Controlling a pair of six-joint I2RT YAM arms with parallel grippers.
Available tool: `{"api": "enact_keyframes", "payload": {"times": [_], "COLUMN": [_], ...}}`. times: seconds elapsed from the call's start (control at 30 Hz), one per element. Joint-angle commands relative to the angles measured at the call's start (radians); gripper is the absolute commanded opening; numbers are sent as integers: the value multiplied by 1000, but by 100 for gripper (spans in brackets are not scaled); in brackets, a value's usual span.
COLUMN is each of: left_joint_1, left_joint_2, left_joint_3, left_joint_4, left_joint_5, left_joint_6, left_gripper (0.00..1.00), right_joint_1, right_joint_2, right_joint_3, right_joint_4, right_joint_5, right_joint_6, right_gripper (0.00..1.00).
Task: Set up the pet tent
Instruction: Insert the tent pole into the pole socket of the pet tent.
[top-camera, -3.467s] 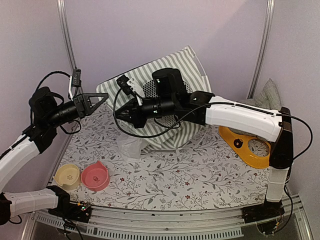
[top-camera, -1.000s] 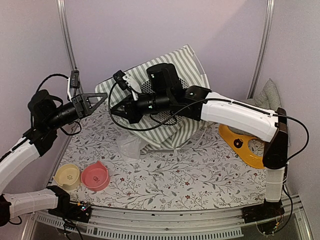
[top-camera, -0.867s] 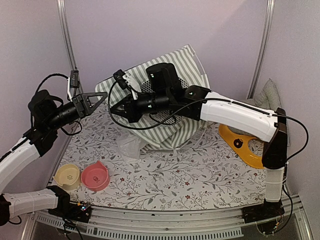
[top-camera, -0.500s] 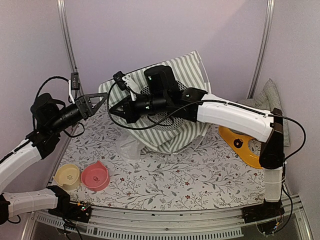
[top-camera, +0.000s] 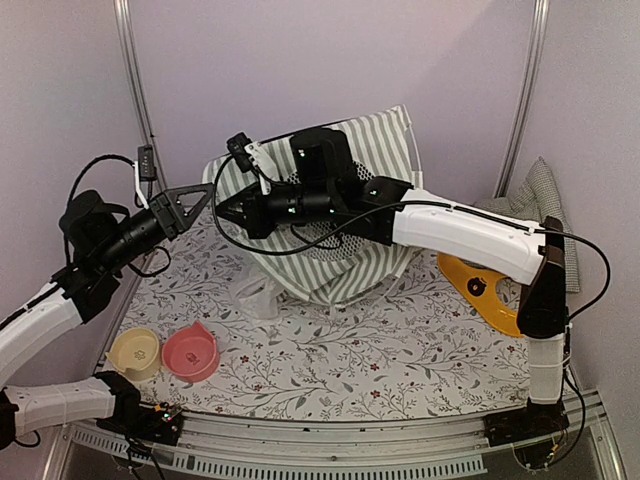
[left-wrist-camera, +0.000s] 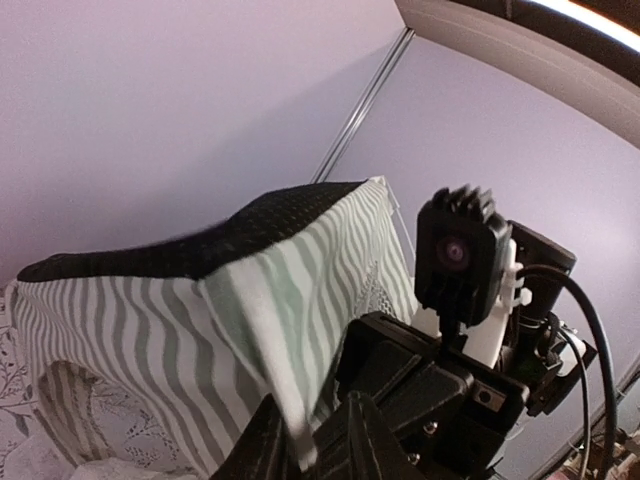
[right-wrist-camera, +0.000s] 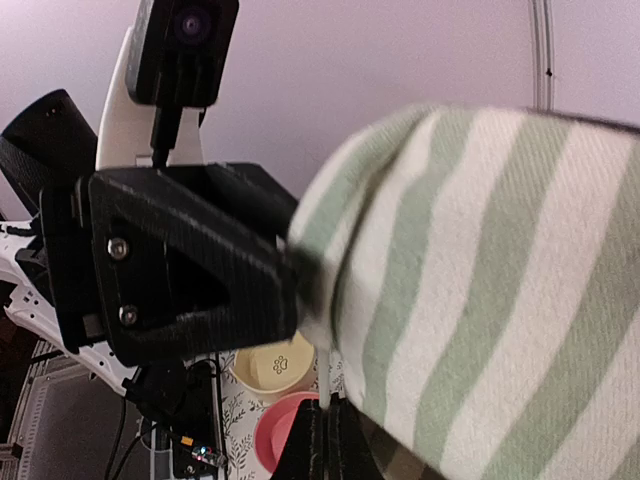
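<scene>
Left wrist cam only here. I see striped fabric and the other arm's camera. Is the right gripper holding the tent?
Observer: Looks so. In the right wrist view the right gripper is shut, with the pet tent fabric coming off its tips.
Operator: Tent off the table?
Observer: Partly. From above, its left edge is held up; its lower part rests on the table.
Operator: Anything nearby to hit?
Observer: A yellow bowl and a pink bowl sit at the near left corner, apart from the tent.
</scene>
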Motion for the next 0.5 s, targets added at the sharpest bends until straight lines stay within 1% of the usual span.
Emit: {"api": "enact_keyframes", "payload": {"times": [0.0,0.07,0.3,0.37,0.47], "left_joint_1": [-47,-47,-45,-44,-42], "left_joint_2": [-54,-77,-151,-149,-98], "left_joint_3": [-30,-29,-25,-9,51], "left_joint_4": [-73,-82,-146,-156,-206], "left_joint_5": [31,4,-109,-129,-145], "left_joint_6": [14,17,31,33,40], "left_gripper": [24,26,28,29,29], "right_joint_1": [-26,-26,-26,-26,-26], "right_joint_2": [-22,-28,-42,-44,-52], "right_joint_3": [12,1,-23,-33,-51], "right_joint_4": [190,187,184,183,189], "right_joint_5": [103,108,110,110,108], "right_joint_6": [24,24,24,25,27], "right_gripper": [0,0,0,0,0]}}
